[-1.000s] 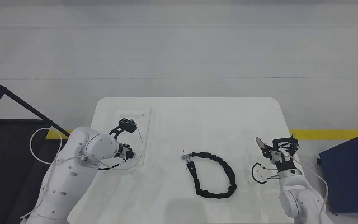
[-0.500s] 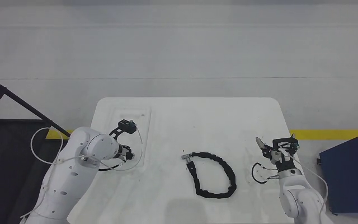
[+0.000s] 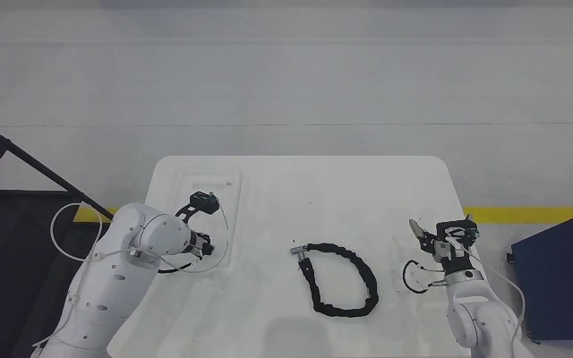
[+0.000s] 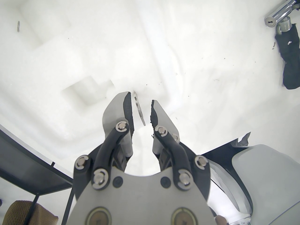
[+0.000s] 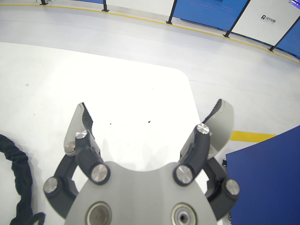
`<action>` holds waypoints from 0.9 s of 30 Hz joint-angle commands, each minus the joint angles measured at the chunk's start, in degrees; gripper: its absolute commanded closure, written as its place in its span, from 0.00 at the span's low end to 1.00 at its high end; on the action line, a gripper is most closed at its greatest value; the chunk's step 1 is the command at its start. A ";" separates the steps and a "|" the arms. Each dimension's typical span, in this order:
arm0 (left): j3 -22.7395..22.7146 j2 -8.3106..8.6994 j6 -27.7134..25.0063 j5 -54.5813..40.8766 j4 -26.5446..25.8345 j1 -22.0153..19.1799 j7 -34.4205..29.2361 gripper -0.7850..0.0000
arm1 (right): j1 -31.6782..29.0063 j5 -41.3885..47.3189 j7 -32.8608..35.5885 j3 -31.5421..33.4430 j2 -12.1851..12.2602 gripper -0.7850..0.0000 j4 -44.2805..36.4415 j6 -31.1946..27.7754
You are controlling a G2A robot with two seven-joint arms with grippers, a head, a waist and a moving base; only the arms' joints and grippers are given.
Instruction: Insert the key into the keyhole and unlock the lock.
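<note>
Key (image 4: 140,113) stands in the foam tray (image 4: 58,47) between the fingers (image 4: 117,111) of our slightly open left hand (image 4: 140,98), ungripped; we judge grasping is the step, next closing squarely before carrying it to the keyhole (image 4: 270,21).

The left arm (image 3: 134,259) and right arm (image 3: 470,313) wear smooth, rounded white shells. A thin white cable (image 3: 51,234) loops beside the left one and a black cable (image 3: 405,276) curls off the right one. The left gripper (image 4: 140,108) and right gripper (image 5: 150,113) are built alike: pale grey metal fingers (image 4: 112,112) lined with black ribbed pads (image 5: 88,119), hung on black links with round silver pins from a flat grey plate (image 4: 140,200) carrying two round fittings.
</note>
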 commanded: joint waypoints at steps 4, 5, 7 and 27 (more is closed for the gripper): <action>0.34 0.09 0.14 -0.13 0.19 -0.10 0.09 0.86 | 0.00 0.00 0.00 0.00 0.00 0.00 0.00 0.00; 0.38 0.12 0.15 -0.15 0.22 -0.13 0.12 0.89 | 0.00 0.00 0.00 0.00 0.00 0.00 0.00 0.00; 0.40 0.16 0.35 -0.17 0.29 -0.20 0.13 1.00 | 0.00 0.00 0.00 0.00 0.00 0.00 0.00 0.00; -1.96 1.81 0.81 1.13 -2.70 0.35 -0.85 1.00 | 0.00 0.00 0.00 0.00 0.00 0.00 0.00 0.00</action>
